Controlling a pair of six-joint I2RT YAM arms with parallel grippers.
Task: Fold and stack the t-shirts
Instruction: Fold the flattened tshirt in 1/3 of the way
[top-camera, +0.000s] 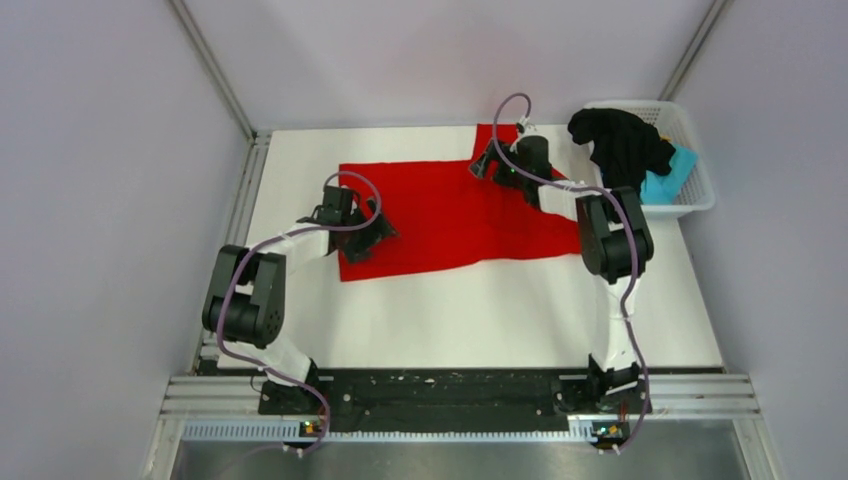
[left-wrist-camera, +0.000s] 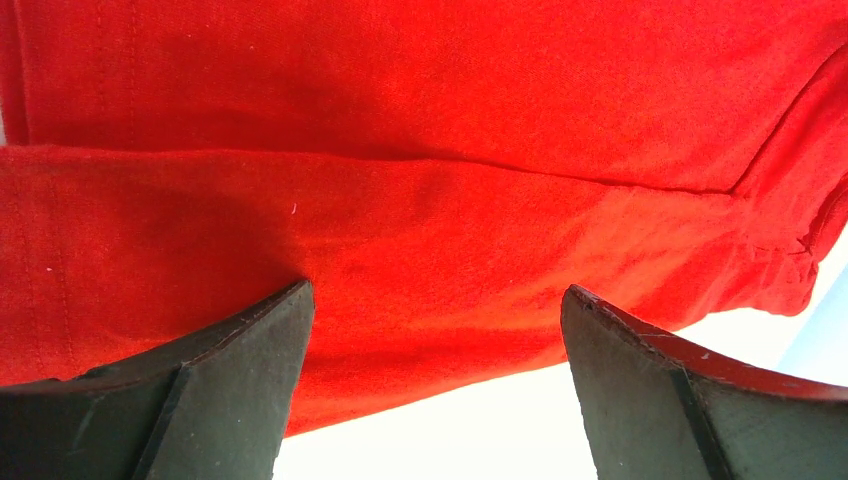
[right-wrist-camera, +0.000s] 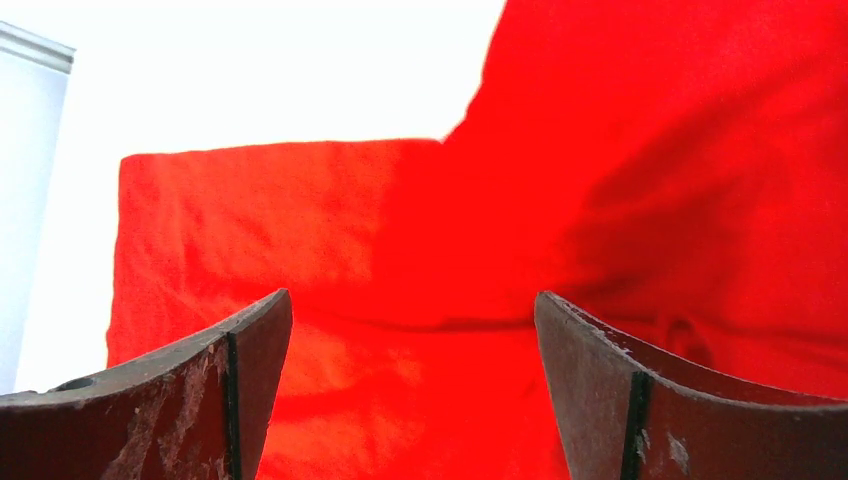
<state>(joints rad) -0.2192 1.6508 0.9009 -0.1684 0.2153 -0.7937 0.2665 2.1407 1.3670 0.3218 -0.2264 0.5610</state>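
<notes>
On the table (top-camera: 480, 310), we are folding the red t-shirt (top-camera: 450, 215).
Left tool (top-camera: 372, 228) and right tool (top-camera: 487, 166) hang spread over it; next we should pinch its edges.

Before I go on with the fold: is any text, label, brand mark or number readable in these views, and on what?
No text can be read in any view.
red t-shirt: plain, no print or tag showing.
black t-shirt and light blue t-shirt at the white basket: no print visible.
left gripper and right gripper: bare dark fingers, no marking.
</notes>
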